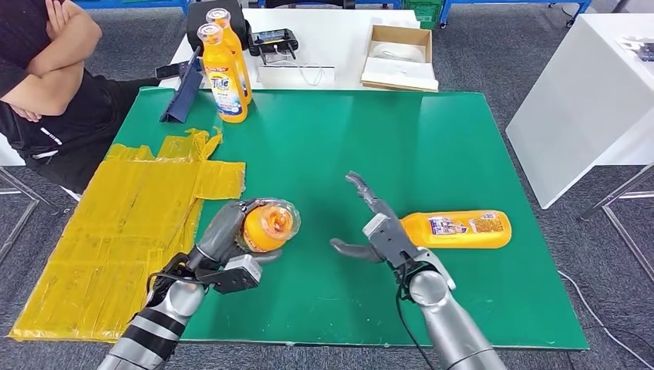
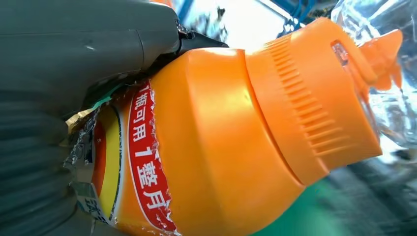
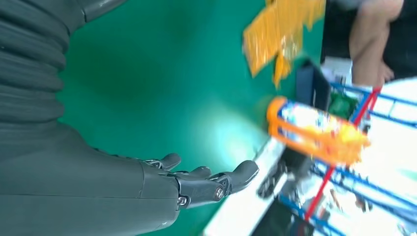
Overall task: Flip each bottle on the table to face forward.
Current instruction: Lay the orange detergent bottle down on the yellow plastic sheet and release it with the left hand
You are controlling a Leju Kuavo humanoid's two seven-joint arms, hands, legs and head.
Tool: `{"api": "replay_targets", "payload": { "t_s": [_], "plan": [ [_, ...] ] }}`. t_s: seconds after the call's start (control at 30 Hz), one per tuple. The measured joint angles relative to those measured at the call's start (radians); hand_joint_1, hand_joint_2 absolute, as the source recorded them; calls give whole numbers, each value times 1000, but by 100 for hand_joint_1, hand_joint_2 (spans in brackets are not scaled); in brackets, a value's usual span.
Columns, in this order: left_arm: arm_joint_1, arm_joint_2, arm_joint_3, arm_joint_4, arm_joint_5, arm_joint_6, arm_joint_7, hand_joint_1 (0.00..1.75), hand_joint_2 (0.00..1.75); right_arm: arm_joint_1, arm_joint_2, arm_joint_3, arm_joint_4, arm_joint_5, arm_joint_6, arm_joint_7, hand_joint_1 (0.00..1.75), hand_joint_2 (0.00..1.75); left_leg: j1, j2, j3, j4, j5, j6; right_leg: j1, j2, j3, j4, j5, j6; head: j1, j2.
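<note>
My left hand (image 1: 225, 231) grips an orange detergent bottle (image 1: 267, 224) above the green table (image 1: 432, 139), its clear-capped top pointing toward the camera. The left wrist view shows that bottle (image 2: 216, 142) close up, with its ribbed orange cap and a red label strip. A second orange bottle (image 1: 456, 230) lies on its side on the table, just right of my right hand (image 1: 375, 228), which is open with fingers spread and holds nothing. Two more orange bottles (image 1: 224, 71) stand upright at the table's far left corner; they appear blurred in the right wrist view (image 3: 314, 129).
Yellow plastic sheeting (image 1: 131, 223) covers the table's left side. A dark blue object (image 1: 183, 91) leans near the standing bottles. A person (image 1: 46, 85) with folded arms sits at the far left. A white table (image 1: 324, 46) behind holds a cardboard box (image 1: 399, 55).
</note>
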Motion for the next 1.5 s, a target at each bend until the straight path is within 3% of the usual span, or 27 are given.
{"api": "replay_targets", "payload": {
  "t_s": [0.13, 0.33, 0.4, 0.63, 0.97, 1.3, 1.33, 1.43, 1.47, 1.5],
  "plan": [
    [12, 27, -35, 15, -188, 113, 80, 175, 175, 2, -72, -61, -62, 0, 21, 1, 0, 175, -1, 0, 0, 0, 0, 0, -1, 0, 0, 0, 0, 0, 0, 0],
    [-9, 68, -115, 119, -592, 258, 319, 175, 175, 19, -168, -139, -129, -26, 82, 9, 0, 175, -2, 0, 0, 0, 0, 1, -2, 0, 0, 0, 1, 1, 0, 0],
    [-24, 80, -138, 174, -654, 284, 357, 175, 175, 32, -190, -160, -142, -36, 106, 9, 0, 175, -2, 0, 0, 0, 0, 1, -2, 0, 0, 0, 1, 1, 0, 0],
    [-72, 105, -179, 308, -697, 290, 397, 175, 175, 109, -223, -170, -180, -16, 124, -5, 0, 175, -1, 0, 0, 0, 0, 1, -1, 0, 0, 0, 1, 1, 0, 0],
    [-117, 133, -188, 390, -674, 272, 403, 175, 175, 167, -254, -166, -208, -6, 119, -9, 0, 175, -2, 0, 0, 0, 1, 2, -2, 0, 1, 0, 1, 2, 0, 0],
    [-183, 193, -138, 508, -569, 259, 336, 175, 175, 188, -303, -166, -212, 0, 127, -16, 0, 175, -1, 1, 3, -1, 1, 2, -2, 0, 3, 0, 2, 2, 0, 0],
    [-188, 199, -131, 520, -561, 257, 328, 148, 175, 189, -307, -166, -213, -1, 128, -17, 0, 175, -1, 1, 4, -1, 1, 2, -2, 1, 4, 0, 2, 2, 0, 0],
    [-202, 215, -112, 552, -549, 256, 308, 17, 44, 189, -317, -166, -213, -2, 133, -20, 0, 175, -1, 1, 6, -1, 1, 2, -1, 1, 5, 0, 2, 2, 0, 0],
    [-205, 220, -108, 561, -551, 256, 300, 0, 0, 189, -319, -166, -213, -3, 136, -20, 0, 175, -1, 1, 6, -1, 1, 2, -1, 1, 6, 1, 2, 2, 0, 0],
    [-207, 226, -106, 568, -555, 257, 292, 0, 0, 187, -321, -166, -213, -3, 138, -20, 0, 175, -1, 1, 6, -1, 1, 2, -1, 1, 6, 1, 2, 2, 0, 0]
  ]
}}
